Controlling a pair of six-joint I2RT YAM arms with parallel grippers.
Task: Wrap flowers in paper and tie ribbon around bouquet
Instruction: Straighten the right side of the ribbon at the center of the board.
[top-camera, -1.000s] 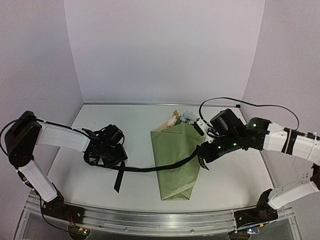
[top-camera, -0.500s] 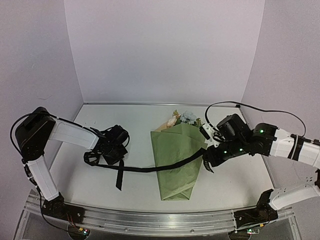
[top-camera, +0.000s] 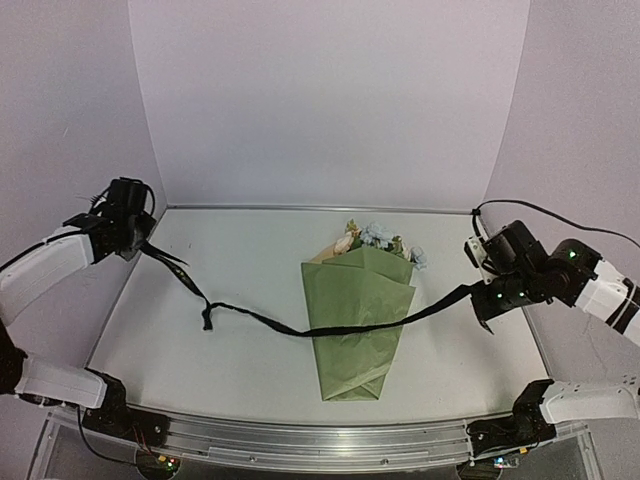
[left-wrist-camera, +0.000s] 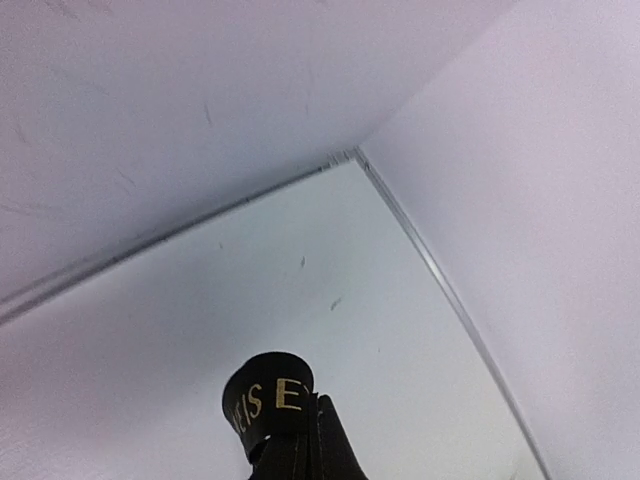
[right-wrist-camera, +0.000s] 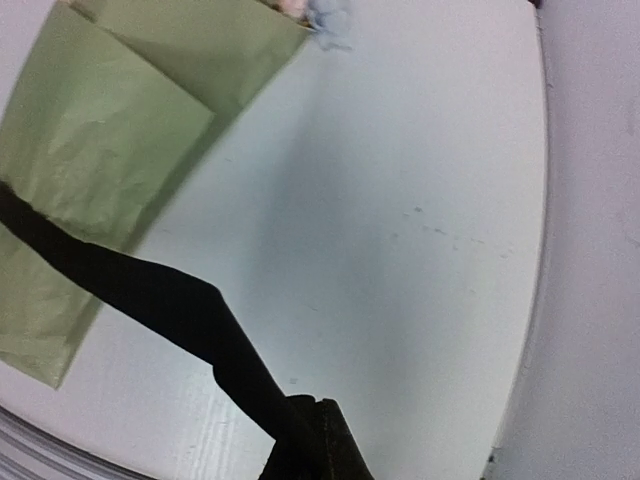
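The bouquet lies in the middle of the table, an olive-green paper (top-camera: 355, 320) cone with its narrow end toward me. Pale flowers (top-camera: 375, 237) poke out at its far, wide end. A black ribbon (top-camera: 260, 322) stretches across the cone's middle, lying over the paper. My left gripper (top-camera: 143, 244) is raised at the far left, shut on one end of the ribbon. A lettered loop of ribbon (left-wrist-camera: 268, 395) sticks up beside that gripper (left-wrist-camera: 312, 440). My right gripper (top-camera: 478, 298) is shut on the other end, right of the cone. In the right wrist view the ribbon (right-wrist-camera: 150, 290) leads from that gripper (right-wrist-camera: 318, 420) to the paper (right-wrist-camera: 100, 170).
Pale walls enclose the table on the left, back and right. The back left corner seam (left-wrist-camera: 350, 155) shows close to my left gripper. A small knot or fold in the ribbon (top-camera: 207, 320) rests on the table left of the cone. An aluminium rail (top-camera: 300, 435) runs along the near edge.
My left gripper shut on the ribbon, then rose and swung far left and back. My right gripper moved right. The ribbon is now drawn out straighter across the cone.
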